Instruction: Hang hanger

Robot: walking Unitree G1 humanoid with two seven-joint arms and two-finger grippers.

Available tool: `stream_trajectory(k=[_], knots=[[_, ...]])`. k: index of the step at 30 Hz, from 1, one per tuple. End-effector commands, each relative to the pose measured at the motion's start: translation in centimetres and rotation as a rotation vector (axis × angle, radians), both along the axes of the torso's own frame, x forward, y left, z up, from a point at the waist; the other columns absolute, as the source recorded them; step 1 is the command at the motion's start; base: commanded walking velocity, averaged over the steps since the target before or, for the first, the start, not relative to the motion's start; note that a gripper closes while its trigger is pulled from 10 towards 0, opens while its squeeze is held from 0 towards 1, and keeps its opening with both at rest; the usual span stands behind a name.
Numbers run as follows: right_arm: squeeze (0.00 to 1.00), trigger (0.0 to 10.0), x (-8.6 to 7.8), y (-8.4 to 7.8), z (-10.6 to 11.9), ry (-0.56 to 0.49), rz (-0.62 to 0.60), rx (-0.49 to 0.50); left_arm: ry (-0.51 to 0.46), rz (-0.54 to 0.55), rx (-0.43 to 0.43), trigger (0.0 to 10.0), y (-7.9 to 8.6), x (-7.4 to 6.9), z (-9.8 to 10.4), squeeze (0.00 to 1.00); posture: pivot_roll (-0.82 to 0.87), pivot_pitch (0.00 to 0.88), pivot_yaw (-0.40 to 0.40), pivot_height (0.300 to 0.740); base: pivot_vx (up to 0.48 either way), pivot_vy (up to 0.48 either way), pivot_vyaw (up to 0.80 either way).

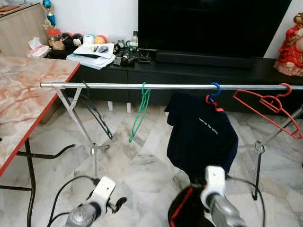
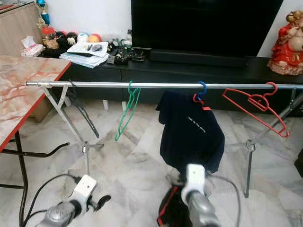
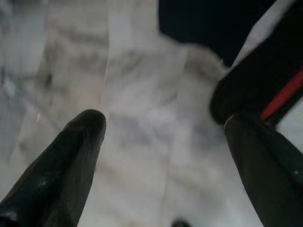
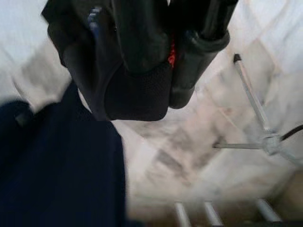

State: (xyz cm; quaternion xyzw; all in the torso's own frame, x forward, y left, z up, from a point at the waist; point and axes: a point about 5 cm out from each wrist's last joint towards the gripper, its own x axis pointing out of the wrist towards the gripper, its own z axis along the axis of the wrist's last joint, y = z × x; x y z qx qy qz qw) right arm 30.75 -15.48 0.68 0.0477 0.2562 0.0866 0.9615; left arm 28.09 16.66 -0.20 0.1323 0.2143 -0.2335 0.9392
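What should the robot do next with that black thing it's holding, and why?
Probably lift the right gripper toward the rail: it grips a black bundle with red trim well above the floor, and the rail has bare space between the green hanger and navy shirt.

A marble-topped table (image 1: 28, 90) stands left; a red figurine (image 1: 291, 42) sits right.

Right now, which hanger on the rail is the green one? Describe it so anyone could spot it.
Find the metal rail in front of the TV stand. The green hanger hangs left of the navy shirt. It is bare, thin wire, turned edge-on, unlike the face-on red hanger.
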Motion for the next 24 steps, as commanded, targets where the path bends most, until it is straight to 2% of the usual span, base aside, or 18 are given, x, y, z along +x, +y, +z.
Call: stream_trajectory(k=[1, 2, 6, 9, 13, 16, 17, 18, 19, 20, 21, 24], knots=[[0.0, 10.0, 0.9, 0.6, 1.1, -0.032, 0.049, -0.006, -0.038, -0.074, -0.025, 10.0, -1.0, 0.6, 0.9, 0.0, 0.01, 0.06, -0.03, 0.721, 0.0, 0.0, 0.0], [0.0, 10.0, 1.6, 1.1, 1.9, -0.06, 0.073, 0.01, -0.071, -0.136, -0.035, 10.0, -2.0, 1.1, 1.7, 0.0, 0.01, 0.063, -0.031, 0.721, 0.0, 0.0, 0.0], [0.0, 10.0, 2.5, 1.5, 3.1, -0.087, 0.097, 0.02, -0.109, -0.198, -0.03, 10.0, -2.9, 1.7, 2.7, 0.0, 0.01, 0.067, -0.031, 0.721, 0.0, 0.0, 0.0], [0.0, 10.0, 3.2, 1.8, 4.1, -0.1, 0.13, 0.014, -0.143, -0.274, 0.035, 10.0, -3.5, 2.0, 3.2, 0.0, 0.0, 0.069, -0.03, 0.721, 0.0, 0.0, 0.0], [0.0, 10.0, 4.2, 2.5, 6.4, -0.132, 0.189, 0.056, -0.156, -0.325, 0.043, 10.0, -4.5, 2.3, 3.6, 0.0, -0.01, 0.072, -0.025, 0.721, 0.0, 0.0, 0.0], [0.0, 10.0, 4.5, 3.2, 8.0, -0.154, 0.252, 0.081, -0.148, -0.387, 0.088, 10.0, -4.8, 2.2, 3.5, 0.0, -0.02, 0.074, -0.025, 0.721, 0.0, 0.0, 0.0], [0.0, 10.0, 4.6, 3.5, 8.6, -0.161, 0.276, 0.078, -0.15, -0.397, 0.091, 10.0, -5.0, 2.2, 3.6, 0.22, -0.01, 0.074, -0.026, 0.721, 0.0, 0.0, 0.0], [0.0, 10.0, 4.7, 3.6, 8.8, -0.163, 0.283, 0.076, -0.152, -0.4, 0.09, 10.0, -5.0, 2.3, 3.7, 0.22, -0.01, 0.075, -0.026, 0.721, 0.0, 0.0, 0.0], [0.0, 10.0, 4.7, 3.8, 9.2, -0.168, 0.292, 0.075, -0.154, -0.402, 0.087, 10.0, -5.1, 2.4, 3.8, 0.75, -0.01, 0.075, -0.026, 0.721, 0.0, 0.0, 0.0], [0.0, 10.0, 4.8, 4.0, 9.5, -0.173, 0.298, 0.076, -0.153, -0.404, 0.083, 10.0, -5.1, 2.4, 3.8, 1.0, -0.01, 0.076, -0.027, 0.721, 0.0, 0.0, 0.0], [0.0, 10.0, 4.8, 4.1, 9.7, -0.176, 0.3, 0.078, -0.152, -0.404, 0.08, 10.0, -5.2, 2.4, 3.9, 1.0, -0.01, 0.076, -0.027, 0.721, 0.0, 0.0, 0.0], [0.0, 10.0, 4.8, 5.3, 12.0, -0.193, 0.329, 0.083, -0.149, -0.398, 0.079, 10.0, -5.4, 2.8, 4.1, 1.0, -0.01, 0.076, -0.027, 0.721, 0.0, 0.0, 0.0]])
